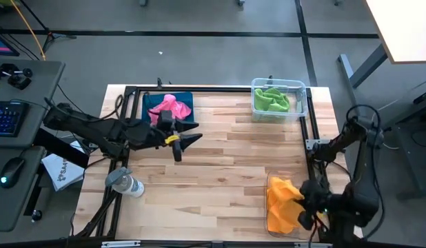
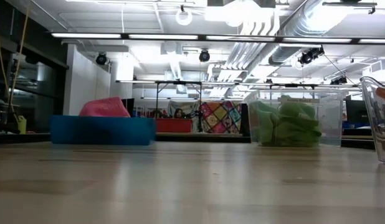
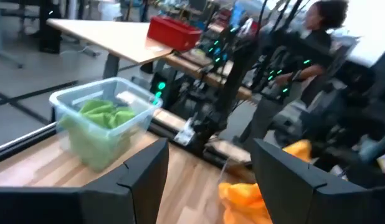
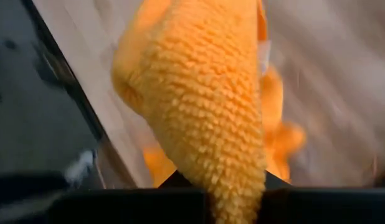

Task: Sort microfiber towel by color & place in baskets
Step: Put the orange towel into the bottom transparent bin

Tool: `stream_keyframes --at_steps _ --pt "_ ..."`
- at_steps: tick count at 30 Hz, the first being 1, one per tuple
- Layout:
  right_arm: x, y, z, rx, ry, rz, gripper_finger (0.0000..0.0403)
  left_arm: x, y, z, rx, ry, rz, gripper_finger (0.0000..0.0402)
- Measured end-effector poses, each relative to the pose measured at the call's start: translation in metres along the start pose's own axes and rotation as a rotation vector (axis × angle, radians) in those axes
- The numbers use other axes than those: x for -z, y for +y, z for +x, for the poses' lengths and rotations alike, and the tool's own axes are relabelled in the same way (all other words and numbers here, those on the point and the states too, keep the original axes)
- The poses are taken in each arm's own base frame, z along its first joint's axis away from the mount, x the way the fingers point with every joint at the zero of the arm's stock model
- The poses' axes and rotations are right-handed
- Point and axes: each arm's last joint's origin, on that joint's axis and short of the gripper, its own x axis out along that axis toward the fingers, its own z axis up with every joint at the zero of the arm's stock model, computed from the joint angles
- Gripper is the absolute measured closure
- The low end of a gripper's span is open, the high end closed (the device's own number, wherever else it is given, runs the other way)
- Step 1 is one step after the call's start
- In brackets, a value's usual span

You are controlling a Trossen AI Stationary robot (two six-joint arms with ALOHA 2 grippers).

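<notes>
nearest the front edge of the table, the right gripper (image 1: 308,207) is clamped on an orange microfiber towel (image 4: 205,106) — the wrist view shows the nubby cloth pinched between its fingers and hanging over the clear bin (image 1: 271,180) at the front right corner, where more orange cloth (image 1: 282,201) already lies. a clear bottle with a grey cap (image 1: 125,183) stands upright near the front left edge, apart from the sorting. farther in, the left gripper (image 1: 187,141) hovers over bare wood just in front of the teal tray (image 1: 145,103), its fingers spread wide and holding nothing. at the far side, the teal tray holds a pink towel (image 1: 169,107) and the far clear bin (image 1: 304,96) holds green towels (image 1: 271,100). no loose towel shows on the tabletop, so the sort looks nearly done: pink and green are binned, and what seems left is for the right gripper to let go of this orange one into its bin.
</notes>
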Motion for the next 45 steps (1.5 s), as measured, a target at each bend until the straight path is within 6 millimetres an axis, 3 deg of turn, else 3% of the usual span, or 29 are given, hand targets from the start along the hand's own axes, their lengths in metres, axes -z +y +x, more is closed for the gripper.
stream_keyframes --at_steps 6,16,19,22,25,29,33,40,45 --pt "0.012 -0.001 -0.007 -0.026 0.039 0.118 0.0403 -0.018 -0.002 -0.011 0.08 -0.099 -0.008 0.0186" --pt "-0.025 0.001 0.009 0.01 -0.047 0.026 0.0403 -0.029 -0.005 -0.016 0.165 -0.166 -0.015 0.0186" --pt "-0.027 -0.004 0.021 -0.031 -0.065 0.037 0.0403 -0.028 -0.005 -0.016 0.166 -0.165 -0.022 0.0186" --pt "-0.013 -0.019 0.038 -0.171 -0.007 0.097 0.0403 -0.029 -0.005 -0.016 0.169 -0.165 -0.022 0.0186" --pt "-0.003 -0.047 0.049 -0.272 0.115 0.132 0.0403 -0.029 -0.006 -0.016 0.183 -0.164 -0.023 0.0186" --pt "-0.007 -0.085 0.052 -0.364 0.161 0.175 0.0403 -0.03 -0.005 -0.017 0.185 -0.167 -0.025 0.0186" --pt "-0.011 -0.105 0.062 -0.509 0.198 0.21 0.0403 -0.03 -0.005 -0.018 0.183 -0.169 -0.025 0.0186" --pt "-0.002 -0.101 0.107 -0.66 0.357 0.147 0.0403 -0.031 -0.004 -0.018 0.14 -0.183 -0.024 0.0186" --pt "-0.01 -0.086 0.117 -0.638 0.416 -0.034 0.0403 -0.031 -0.003 -0.017 0.102 -0.195 -0.023 0.0186"
